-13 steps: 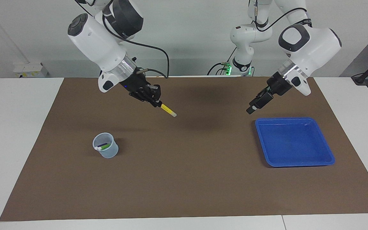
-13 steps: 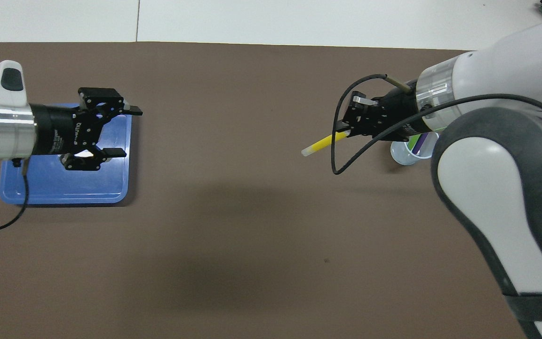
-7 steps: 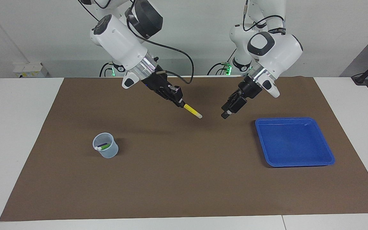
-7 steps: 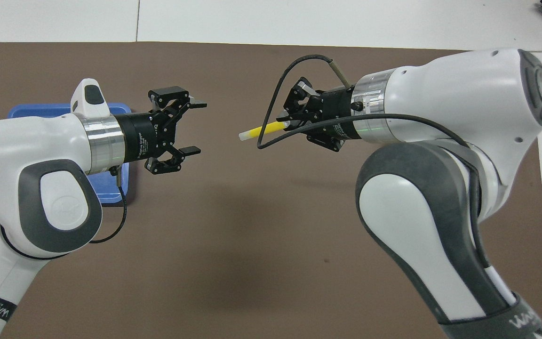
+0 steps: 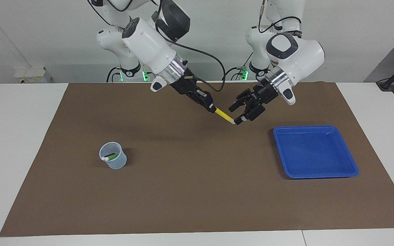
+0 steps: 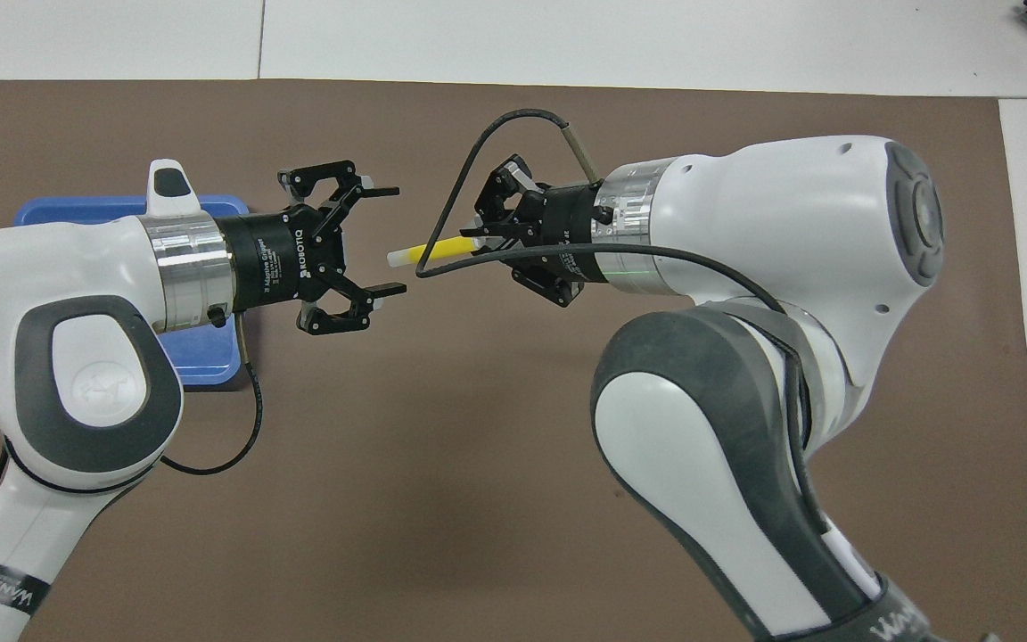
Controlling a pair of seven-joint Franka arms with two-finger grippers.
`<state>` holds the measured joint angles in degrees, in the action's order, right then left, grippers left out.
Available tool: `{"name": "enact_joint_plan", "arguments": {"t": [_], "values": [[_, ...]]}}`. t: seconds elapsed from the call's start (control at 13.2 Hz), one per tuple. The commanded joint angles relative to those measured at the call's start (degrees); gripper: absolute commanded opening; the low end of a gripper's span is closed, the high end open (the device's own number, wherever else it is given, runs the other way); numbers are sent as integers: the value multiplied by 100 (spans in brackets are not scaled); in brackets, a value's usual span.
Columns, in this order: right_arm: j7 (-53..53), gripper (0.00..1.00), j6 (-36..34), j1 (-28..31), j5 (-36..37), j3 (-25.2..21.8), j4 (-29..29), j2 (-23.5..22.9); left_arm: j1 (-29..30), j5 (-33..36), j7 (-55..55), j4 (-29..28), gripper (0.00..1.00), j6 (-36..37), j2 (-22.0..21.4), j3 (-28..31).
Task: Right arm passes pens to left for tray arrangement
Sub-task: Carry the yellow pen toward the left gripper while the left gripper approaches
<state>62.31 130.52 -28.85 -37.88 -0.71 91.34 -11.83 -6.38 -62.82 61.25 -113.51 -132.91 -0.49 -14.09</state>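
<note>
Pens first: the yellow pen [image 5: 223,115] is clamped by its back end in the right pincer [image 5: 212,109], up in the air over the brown mat [image 5: 197,191] on the counter [image 5: 19,143], pointing its pale tip at the left pincer [image 5: 239,113]. That left pincer sits with its fingers spread wide and nothing held; the pen's tip is right at its fingertips [image 6: 387,288], and I can't tell if it's actually touching. The blue tray [image 5: 351,163] lies on the mat toward the left arm's end from the pen, nothing in it. The small cup [image 5: 114,155] with the green and purple pens [image 5: 109,157] stands toward the right arm's end from the yellow pen.
</note>
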Motion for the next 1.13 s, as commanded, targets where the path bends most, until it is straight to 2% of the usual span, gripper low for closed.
{"name": "enact_joint_plan", "arguments": {"t": [0.0,0.15,0.38,0.45,0.76,0.83,0.91,0.98,1.06], "values": [[97,0,158,-59,-158,-8,33,6,-127,-116,230,-83,95,134,-92,47],[97,0,158,-59,-158,-8,33,6,-240,-116,309,-136,72,46,-109,47],[97,0,158,-50,-158,-8,33,6,-180,-99,309,-145,48,81,-101,47],[97,0,158,-50,-158,-8,42,6,-162,-98,309,-137,43,90,-109,56],[97,0,150,-50,-158,-8,33,6,-39,-63,318,-136,44,143,-109,65],[88,0,150,-50,-158,-8,42,6,-22,-63,318,-136,38,151,-109,65],[88,0,150,-50,-158,-8,33,6,-13,-55,318,-136,28,230,-118,73],[80,0,150,-42,-158,-8,42,6,-21,-28,266,-128,5,213,-109,74],[71,0,132,-42,-158,-8,42,6,-74,33,256,-119,0,178,-109,74]]}}
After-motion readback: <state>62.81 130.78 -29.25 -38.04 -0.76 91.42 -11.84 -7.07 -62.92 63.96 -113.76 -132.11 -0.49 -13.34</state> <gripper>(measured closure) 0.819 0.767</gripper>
